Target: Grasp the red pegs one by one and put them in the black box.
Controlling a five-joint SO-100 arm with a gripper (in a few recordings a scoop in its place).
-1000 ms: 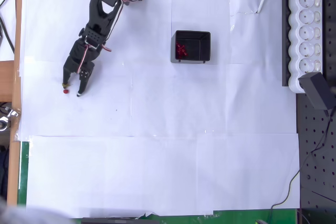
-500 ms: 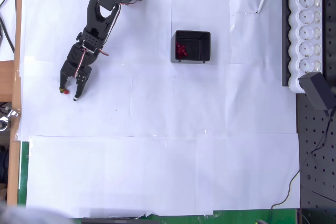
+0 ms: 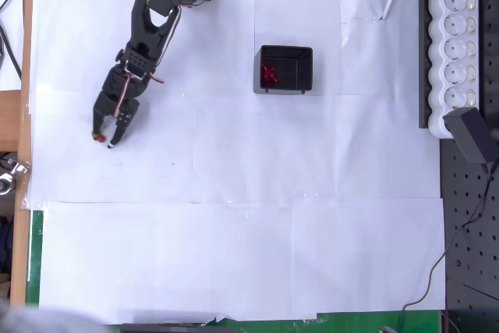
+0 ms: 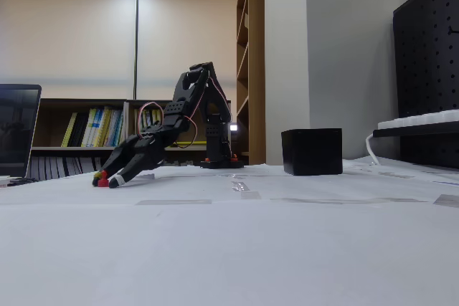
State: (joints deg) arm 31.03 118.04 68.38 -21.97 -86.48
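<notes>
One small red peg [image 3: 100, 139] lies at the left of the white paper, and it shows again at table level in the fixed view [image 4: 102, 181]. My black gripper [image 3: 104, 140] points down at it, with its fingers drawn in on either side so the peg sits between the tips; the gripper [image 4: 107, 179] is low on the sheet. The black box [image 3: 286, 69] stands well to the right of the arm, and several red pegs [image 3: 269, 75] lie in its left half. In the fixed view the black box [image 4: 311, 151] hides its contents.
A white power strip [image 3: 457, 44] and a black pegboard [image 3: 472, 232] line the right edge. A wooden table edge [image 3: 25, 115] runs down the left, close to the gripper. White paper [image 3: 249, 216] covers the table.
The gripper shifted slightly down and left onto the peg, and its fingers went from wide apart to narrowed around it. The box and its pegs have not moved.
</notes>
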